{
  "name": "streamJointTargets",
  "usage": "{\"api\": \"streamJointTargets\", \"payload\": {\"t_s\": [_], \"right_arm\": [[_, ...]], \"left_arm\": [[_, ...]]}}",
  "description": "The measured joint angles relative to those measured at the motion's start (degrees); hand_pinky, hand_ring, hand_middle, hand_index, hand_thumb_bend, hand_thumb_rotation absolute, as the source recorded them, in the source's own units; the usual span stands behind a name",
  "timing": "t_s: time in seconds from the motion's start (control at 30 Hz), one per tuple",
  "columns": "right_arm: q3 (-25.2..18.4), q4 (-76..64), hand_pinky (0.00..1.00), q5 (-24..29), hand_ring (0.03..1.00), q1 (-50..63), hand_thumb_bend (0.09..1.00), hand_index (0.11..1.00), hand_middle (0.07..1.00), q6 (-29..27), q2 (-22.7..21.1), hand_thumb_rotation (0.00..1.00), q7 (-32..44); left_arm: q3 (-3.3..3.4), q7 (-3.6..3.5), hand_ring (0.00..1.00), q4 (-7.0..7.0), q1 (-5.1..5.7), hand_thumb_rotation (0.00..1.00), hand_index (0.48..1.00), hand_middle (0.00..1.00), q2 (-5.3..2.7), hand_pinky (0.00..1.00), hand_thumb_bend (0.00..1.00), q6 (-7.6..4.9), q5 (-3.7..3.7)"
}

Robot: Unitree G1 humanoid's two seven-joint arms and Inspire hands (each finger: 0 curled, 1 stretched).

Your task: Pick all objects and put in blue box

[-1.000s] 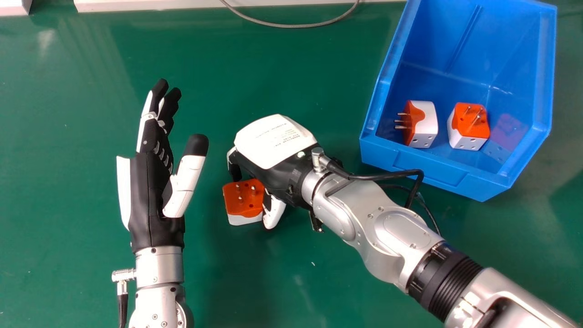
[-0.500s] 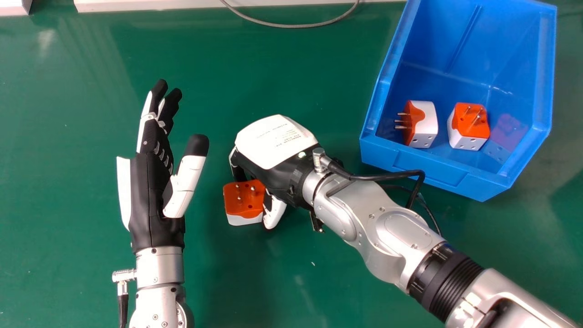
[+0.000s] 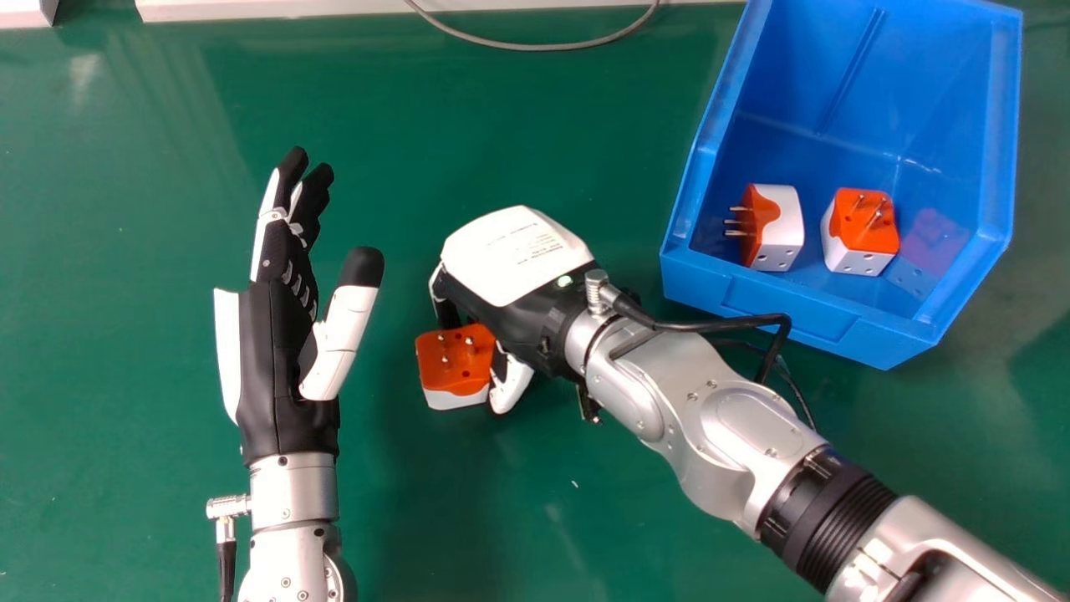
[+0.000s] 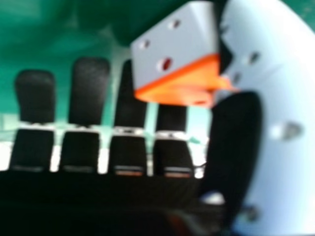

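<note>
The right robot hand point(image 3: 520, 272) seemingly pinches an orange-white adapter point(image 3: 456, 364); the left robot hand point(image 3: 280, 347) is open.

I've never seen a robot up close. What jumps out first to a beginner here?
Probably the big blue box, upper right in the head view, with two orange-and-white plug adapters inside. Next, the robot's right hand near the middle, gripping a third adapter, and its open left hand at the view's left.
</note>
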Motion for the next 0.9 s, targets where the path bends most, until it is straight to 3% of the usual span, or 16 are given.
{"api": "streamJointTargets", "payload": {"t_s": [0.17, 0.43, 0.67, 0.9], "right_arm": [[-0.8, 0.0, 0.31, 0.9, 0.376, 0.1, 0.509, 0.533, 0.493, 0.0, -0.1, 0.00, -1.4], [-1.6, -1.6, 0.30, 0.9, 0.362, 0.5, 0.506, 0.552, 0.476, 1.3, -0.2, 0.00, -2.1], [-2.7, -5.9, 0.29, 1.1, 0.356, 2.6, 0.504, 0.560, 0.468, 3.8, -0.7, 0.00, -2.1], [-8.2, -18.0, 0.30, 4.0, 0.359, 9.5, 0.504, 0.561, 0.472, 6.8, -3.4, 0.00, -0.5]], "left_arm": [[0.00, 0.69, 0.92, 0.14, 0.00, 0.75, 0.912, 0.90, 0.04, 0.95, 0.93, 0.00, 0.76], [0.03, 0.05, 0.92, 0.14, 0.00, 0.74, 0.912, 0.90, -0.05, 0.94, 0.93, 0.00, 0.31], [0.01, 0.03, 0.92, 0.11, 0.00, 0.74, 0.911, 0.90, -0.11, 0.94, 0.94, 0.00, 0.39], [0.05, 0.08, 0.92, -0.16, 0.01, 0.73, 0.908, 0.90, -0.23, 0.94, 0.93, 0.00, 0.34]]}}
